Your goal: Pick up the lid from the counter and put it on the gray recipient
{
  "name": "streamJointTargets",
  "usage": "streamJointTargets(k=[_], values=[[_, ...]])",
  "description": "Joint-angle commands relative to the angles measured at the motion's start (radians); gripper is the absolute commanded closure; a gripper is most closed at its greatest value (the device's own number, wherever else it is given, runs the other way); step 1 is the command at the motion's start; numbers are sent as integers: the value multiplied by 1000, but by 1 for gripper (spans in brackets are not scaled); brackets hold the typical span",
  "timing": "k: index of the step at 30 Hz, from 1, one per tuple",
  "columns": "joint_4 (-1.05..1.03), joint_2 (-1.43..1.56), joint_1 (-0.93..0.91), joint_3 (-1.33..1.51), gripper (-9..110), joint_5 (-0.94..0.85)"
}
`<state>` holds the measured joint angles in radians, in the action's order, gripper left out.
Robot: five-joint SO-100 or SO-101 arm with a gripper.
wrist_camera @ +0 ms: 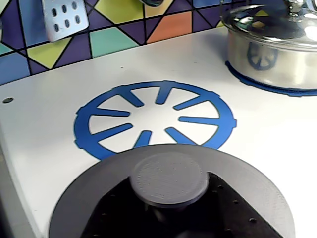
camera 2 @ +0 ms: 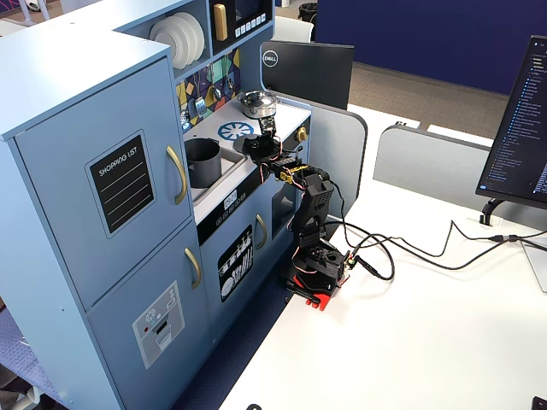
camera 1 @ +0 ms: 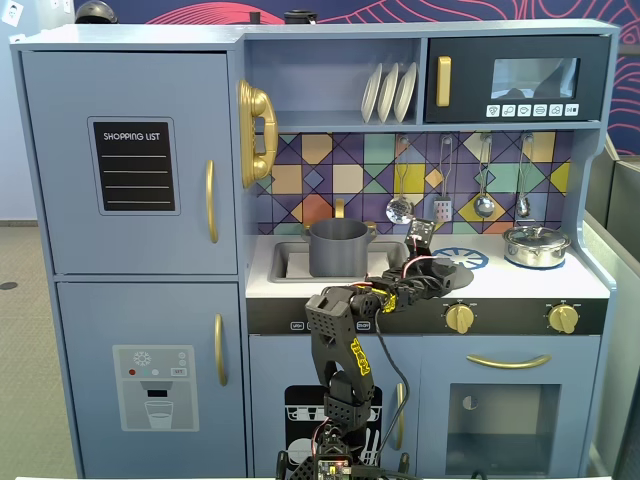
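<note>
The lid (wrist_camera: 99,193), a matte dark gray disc with a round center knob (wrist_camera: 168,176), fills the bottom of the wrist view and covers the near edge of a blue burner mark (wrist_camera: 99,121). My gripper (wrist_camera: 168,210) has a black jaw on each side of the knob's stem, tight against it. In a fixed view the lid (camera 1: 455,272) sits low over the counter at the gripper (camera 1: 432,270). The gray recipient (camera 1: 338,250), a tall matte pot, stands in the sink to the left, also visible as the gray recipient (camera 2: 202,162). Whether the lid rests on the counter is unclear.
A shiny silver lidded pot (camera 1: 536,245) stands on the right burner, close in the wrist view as the silver pot (wrist_camera: 277,49). Utensils (camera 1: 400,208) hang on the tiled back wall above the white counter (camera 1: 520,285). The sink rim (camera 1: 262,268) lies between lid and pot.
</note>
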<state>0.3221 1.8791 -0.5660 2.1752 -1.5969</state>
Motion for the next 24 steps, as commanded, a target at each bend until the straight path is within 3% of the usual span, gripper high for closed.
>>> streamJointTargets(k=[1,13,24], values=[[18,-2,17,-71,102,3],[-138,71,77,-379,102,-20],[-344,229,318,-494,102,-5]])
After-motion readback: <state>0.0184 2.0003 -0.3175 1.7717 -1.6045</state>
